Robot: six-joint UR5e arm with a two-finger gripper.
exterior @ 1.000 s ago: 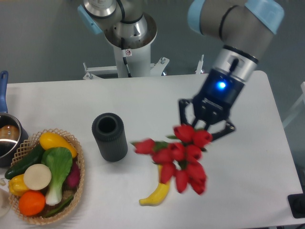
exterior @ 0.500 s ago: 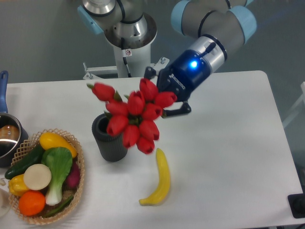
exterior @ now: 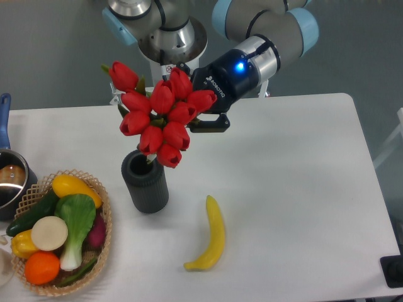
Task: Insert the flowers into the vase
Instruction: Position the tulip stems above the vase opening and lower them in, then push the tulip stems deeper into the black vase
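The bunch of red tulips with closed buds and green stems [exterior: 160, 116] now hangs above and slightly right of the dark grey ribbed matte cylinder vase [exterior: 145, 181], higher and further left than half a second ago, when the blooms were held in the air, in view over the vase's upper right; a second ago they were held high above the bench, in view over the yellow banana [exterior: 212, 234]. The two-finger tool [exterior: 203, 117] is clamped on the bunch from the right, its fingers mostly hidden behind the buds, with the stems pointing down beneath the buds. The lowest bud hangs just over the vase's round mouth, which looks unfilled. So the carry seems nearly done, but insertion has not begun: the bunch probably has to be lined up over the mouth and lowered. The white bench [exterior: 296, 189] also carries a wicker basket of vegetables [exterior: 60, 233] at the left
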